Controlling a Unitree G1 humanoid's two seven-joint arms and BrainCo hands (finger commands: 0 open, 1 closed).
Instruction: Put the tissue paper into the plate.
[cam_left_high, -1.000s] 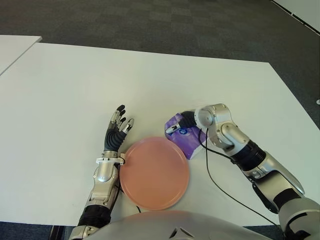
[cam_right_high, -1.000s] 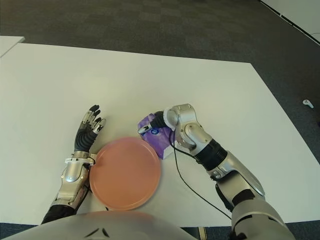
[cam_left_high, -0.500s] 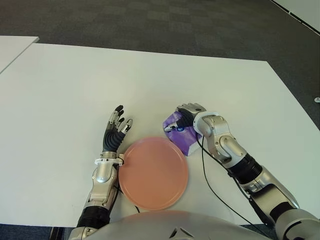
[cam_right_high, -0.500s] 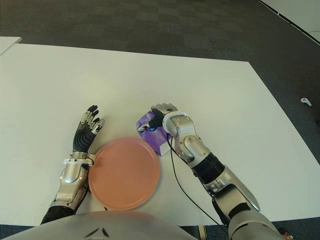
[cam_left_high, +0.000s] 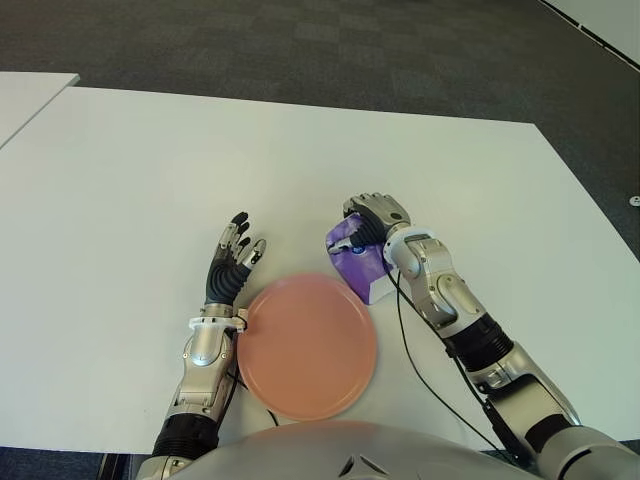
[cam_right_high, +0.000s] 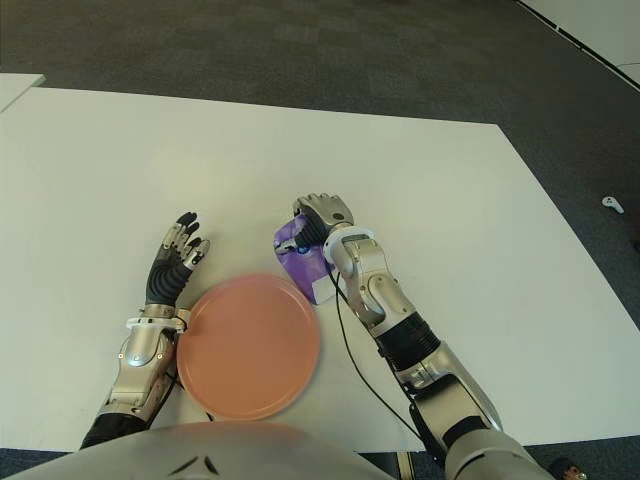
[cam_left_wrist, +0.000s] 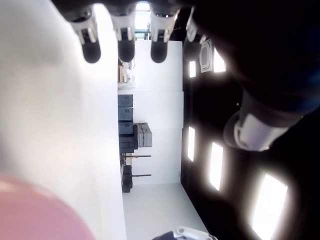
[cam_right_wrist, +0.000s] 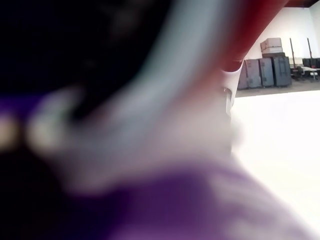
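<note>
My right robot hand (cam_left_high: 375, 215) curled over tissue pack (cam_left_high: 358, 262), gripping it. Plate (cam_left_high: 308, 346) lies at 7 o'clock, just beside. Left robot hand (cam_left_high: 232, 262) spread, idle at plate's 10 o'clock.

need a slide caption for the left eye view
Right hand grasps the purple tissue pack beside the pink plate; open left hand waits left of the plate.

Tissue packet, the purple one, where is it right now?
The tissue packet sits on the white table just beyond the pink plate's far right rim, with the right hand closed over its top.
</note>
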